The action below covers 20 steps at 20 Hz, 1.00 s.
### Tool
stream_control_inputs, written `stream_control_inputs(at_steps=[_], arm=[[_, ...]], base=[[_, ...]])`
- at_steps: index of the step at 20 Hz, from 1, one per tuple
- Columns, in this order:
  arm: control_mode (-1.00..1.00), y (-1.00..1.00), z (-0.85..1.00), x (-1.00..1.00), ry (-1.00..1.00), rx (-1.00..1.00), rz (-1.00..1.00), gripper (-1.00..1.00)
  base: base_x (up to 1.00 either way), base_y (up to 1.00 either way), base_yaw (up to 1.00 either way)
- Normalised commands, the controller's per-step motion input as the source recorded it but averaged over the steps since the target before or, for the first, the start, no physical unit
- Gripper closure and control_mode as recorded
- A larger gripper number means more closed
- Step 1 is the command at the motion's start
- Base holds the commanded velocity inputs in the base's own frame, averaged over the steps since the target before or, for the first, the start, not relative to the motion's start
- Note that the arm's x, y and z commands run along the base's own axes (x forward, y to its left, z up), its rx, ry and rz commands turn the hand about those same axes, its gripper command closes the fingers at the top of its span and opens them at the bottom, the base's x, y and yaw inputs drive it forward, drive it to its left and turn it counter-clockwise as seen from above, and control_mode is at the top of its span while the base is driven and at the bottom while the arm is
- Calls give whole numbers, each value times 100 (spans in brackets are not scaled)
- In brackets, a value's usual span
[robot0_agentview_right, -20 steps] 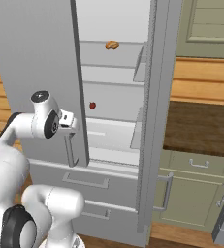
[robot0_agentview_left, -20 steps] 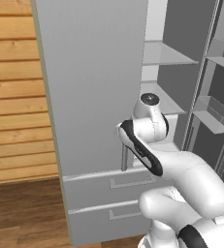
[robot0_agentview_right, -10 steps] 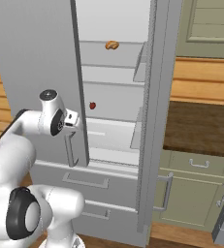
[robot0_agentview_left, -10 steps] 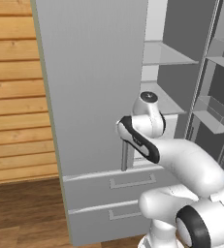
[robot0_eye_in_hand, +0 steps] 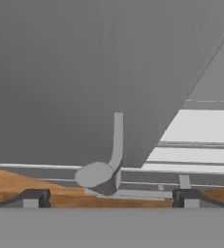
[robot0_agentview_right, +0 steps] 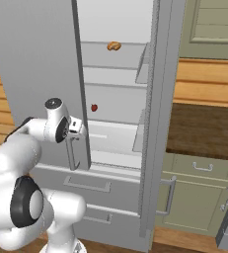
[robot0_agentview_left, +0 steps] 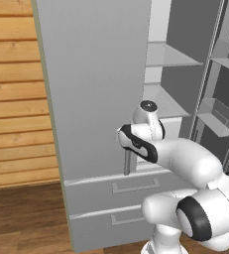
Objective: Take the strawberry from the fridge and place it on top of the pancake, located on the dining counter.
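The fridge [robot0_agentview_right: 36,59] stands with its right door swung open and its left door shut, white shelves showing between them. A tiny dark-red strawberry [robot0_agentview_right: 94,107] lies on the middle shelf. My gripper [robot0_eye_in_hand: 111,198] is open, its two dark fingertips [robot0_eye_in_hand: 33,197] wide apart with nothing between them. It hangs just in front of the upper end of the left door's bar handle [robot0_eye_in_hand: 116,140], close to it but apart. From the right base, the gripper [robot0_agentview_right: 77,132] sits beside that handle [robot0_agentview_right: 72,157], left of and below the strawberry. The pancake and the dining counter are out of view.
An orange-brown lumpy food item [robot0_agentview_right: 114,46] sits on the upper shelf. The right fridge door [robot0_agentview_right: 155,123] stands edge-on, its bins [robot0_agentview_left: 217,114] facing inward. Two drawers [robot0_agentview_left: 136,186] lie under the doors. A wall counter with green cabinets [robot0_agentview_right: 199,197] is to the right, wood-plank wall [robot0_agentview_left: 12,99] to the left.
The wrist has crept a little closer to the left door's handle and the elbow has shifted. The jaws stayed wide open; the fridge and strawberry have not moved.
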Motion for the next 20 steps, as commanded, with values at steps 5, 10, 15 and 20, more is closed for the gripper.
stream_control_inputs(at_steps=[5, 10, 15, 20], arm=[[-100, 4, -21, 27, 2, 0, -1, -100], [-100, 5, -20, 24, 4, 0, -1, -100], [-100, 6, -22, 20, 4, 0, -1, -100], [-100, 6, -34, 0, 1, 0, 0, 100]], base=[[0, 0, 0], [0, 0, 0], [0, 0, 0], [0, 0, 0]])
